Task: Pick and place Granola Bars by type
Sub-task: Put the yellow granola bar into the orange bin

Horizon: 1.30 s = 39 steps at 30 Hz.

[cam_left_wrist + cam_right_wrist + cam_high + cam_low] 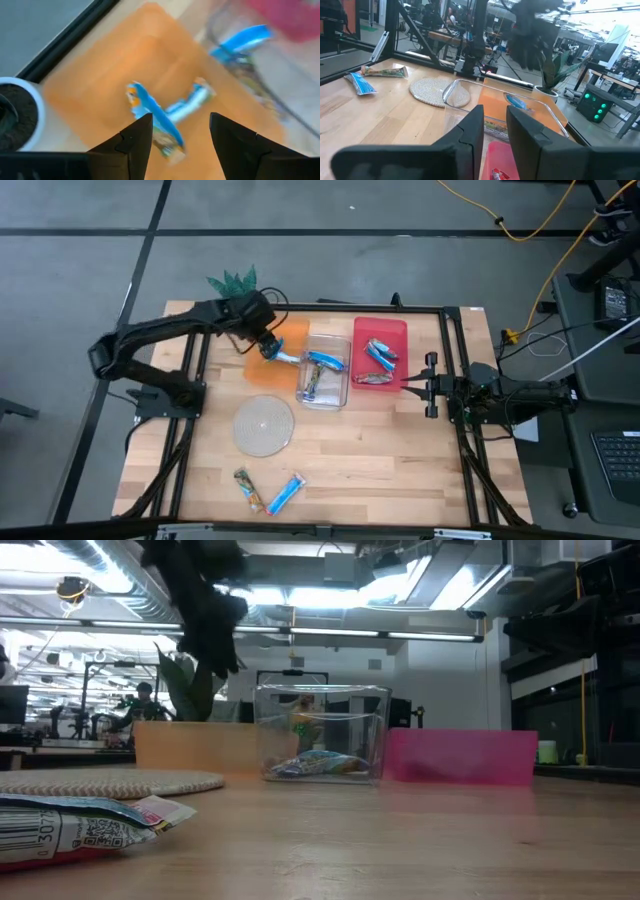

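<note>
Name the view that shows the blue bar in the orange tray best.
The left wrist view: the blue bar is near the middle of the frame, in the orange tray. The high view shows it small beside the left gripper; the low view hides it; the right wrist view glimpses it.

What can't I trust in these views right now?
- Left gripper: left wrist view blurred.
- Orange tray: low view's wall hides its contents.
- Red bin: bar types too small in the high view.
</note>
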Tool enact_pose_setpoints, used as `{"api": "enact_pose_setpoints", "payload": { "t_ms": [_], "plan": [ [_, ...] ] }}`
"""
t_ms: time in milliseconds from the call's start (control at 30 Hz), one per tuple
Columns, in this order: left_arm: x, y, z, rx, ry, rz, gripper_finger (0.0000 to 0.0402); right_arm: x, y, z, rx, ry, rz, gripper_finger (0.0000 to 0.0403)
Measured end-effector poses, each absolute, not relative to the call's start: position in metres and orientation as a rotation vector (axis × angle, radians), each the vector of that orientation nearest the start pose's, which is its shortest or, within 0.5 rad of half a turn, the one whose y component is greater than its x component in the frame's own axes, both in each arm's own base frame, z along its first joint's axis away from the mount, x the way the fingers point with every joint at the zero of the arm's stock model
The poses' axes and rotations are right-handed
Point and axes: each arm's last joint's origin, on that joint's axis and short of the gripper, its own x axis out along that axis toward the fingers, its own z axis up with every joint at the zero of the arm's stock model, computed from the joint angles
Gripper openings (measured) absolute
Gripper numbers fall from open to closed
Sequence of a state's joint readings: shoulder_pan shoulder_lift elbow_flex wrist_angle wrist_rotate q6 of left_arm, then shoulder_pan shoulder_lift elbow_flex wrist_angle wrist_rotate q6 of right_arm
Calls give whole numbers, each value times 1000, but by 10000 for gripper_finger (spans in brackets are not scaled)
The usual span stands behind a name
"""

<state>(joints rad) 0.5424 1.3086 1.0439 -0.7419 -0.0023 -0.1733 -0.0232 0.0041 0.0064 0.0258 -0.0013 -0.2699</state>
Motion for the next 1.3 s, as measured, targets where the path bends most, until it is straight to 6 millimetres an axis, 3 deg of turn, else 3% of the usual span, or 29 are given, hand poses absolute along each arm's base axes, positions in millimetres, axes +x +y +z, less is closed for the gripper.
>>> {"api": "enact_pose_setpoints", "payload": {
  "t_ms": [333,667,1000,1300],
  "plan": [
    [191,60,308,-417,893,426,187,98,-2,168,-270,-25,-26,87],
    [172,-6,325,-410,848,251,185,97,-2,168,-270,-25,-26,87],
    [167,-72,319,-367,901,63,184,98,-2,168,-270,-25,-25,87],
    [167,-145,285,-197,1046,-12,184,98,-2,168,-270,-25,-25,87]
  ]
}}
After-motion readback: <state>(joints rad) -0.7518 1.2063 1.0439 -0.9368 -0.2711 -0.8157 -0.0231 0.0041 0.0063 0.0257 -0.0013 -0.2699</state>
